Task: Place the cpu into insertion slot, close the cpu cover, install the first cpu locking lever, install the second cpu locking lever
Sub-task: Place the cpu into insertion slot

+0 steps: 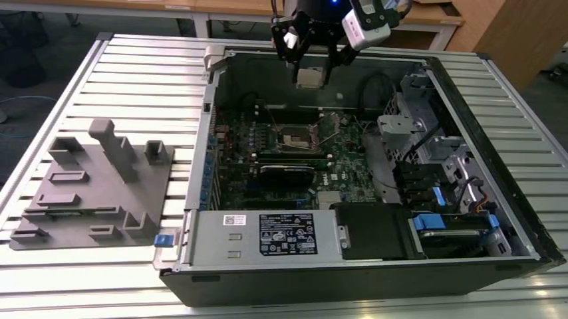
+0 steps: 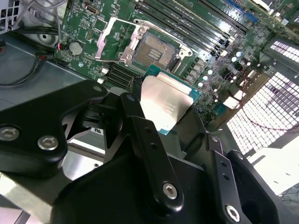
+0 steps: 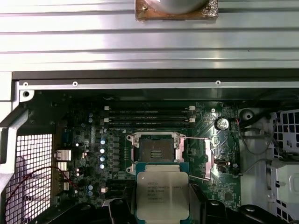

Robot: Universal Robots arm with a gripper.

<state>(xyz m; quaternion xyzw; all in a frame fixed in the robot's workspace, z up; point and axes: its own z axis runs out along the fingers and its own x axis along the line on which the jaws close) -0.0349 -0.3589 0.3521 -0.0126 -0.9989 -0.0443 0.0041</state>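
My gripper (image 1: 309, 72) hangs over the far wall of the open computer case (image 1: 204, 173), shut on the cpu (image 1: 309, 78), a flat square chip with a silvery top. In both wrist views the cpu (image 2: 166, 105) (image 3: 162, 196) sits between the black fingers (image 2: 140, 126), above the green motherboard. The insertion slot (image 1: 296, 137) (image 2: 156, 51) (image 3: 155, 151) lies bare on the board, some way below the chip. Its cpu cover (image 2: 114, 39) (image 3: 205, 158), a thin metal frame, is swung open to one side of the slot. Thin wire levers (image 3: 196, 138) run beside the cover.
A black card (image 1: 286, 174) and long memory slots (image 3: 149, 116) flank the socket. The power supply (image 1: 266, 232) fills the case's near side, and a drive cage (image 1: 426, 146) stands at the exterior view's right. A grey fixture block (image 1: 93, 186) rests on the slatted metal table (image 1: 133, 66).
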